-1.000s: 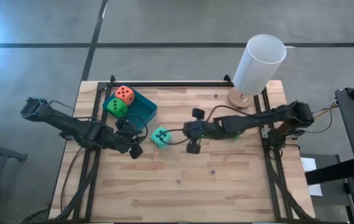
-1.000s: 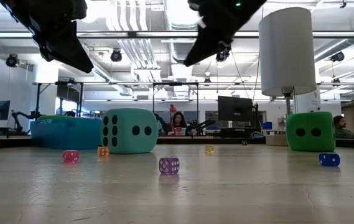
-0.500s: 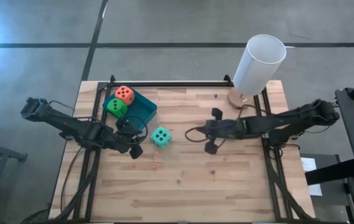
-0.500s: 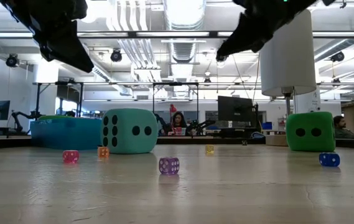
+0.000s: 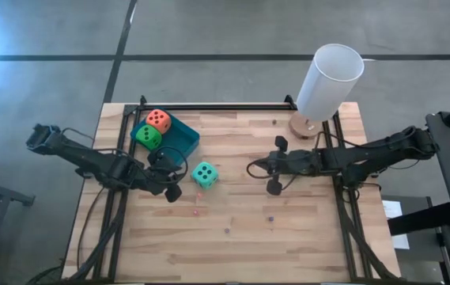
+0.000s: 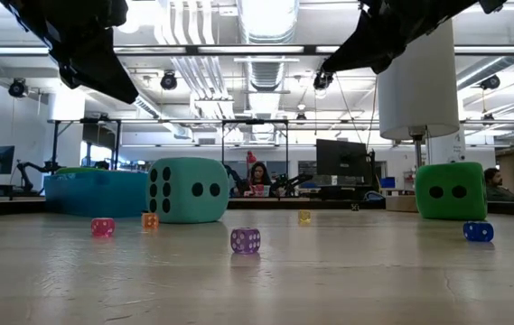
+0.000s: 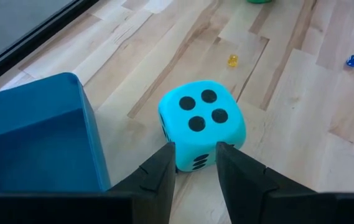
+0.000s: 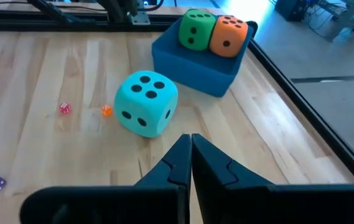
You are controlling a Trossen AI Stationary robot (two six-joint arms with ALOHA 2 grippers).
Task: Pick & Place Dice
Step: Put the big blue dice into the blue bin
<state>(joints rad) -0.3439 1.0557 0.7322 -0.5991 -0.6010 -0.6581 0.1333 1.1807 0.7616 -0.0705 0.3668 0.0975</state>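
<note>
1. Teal die [image 5: 204,174]: sits free on the wooden surface [image 5: 304,229], four pips up, just beside the blue tray [image 5: 183,142].
2. Orange die [image 5: 158,120] and green die [image 5: 148,137]: already in the tray, touching each other.
3. Second green die [image 6: 451,190]: on the surface near the lamp [image 5: 327,83], seen from the low camera and barely from the left wrist camera.
4. Left tool [image 7: 194,167]: hangs above the surface, close by the teal die, fingers [image 7: 158,174] slightly parted, gripping nothing.
5. Right tool [image 8: 191,163]: fingers pressed together, empty, hangs well apart from the teal die.
6. Step in hand, by judgement: pick the teal die. Widen the left fingers past the cube, centre over it, square to two flat faces, lower, close gently.
7. Caution: keep clear of the tray wall; avoid nudging the tiny dice [image 5: 270,219] nearby.
</note>
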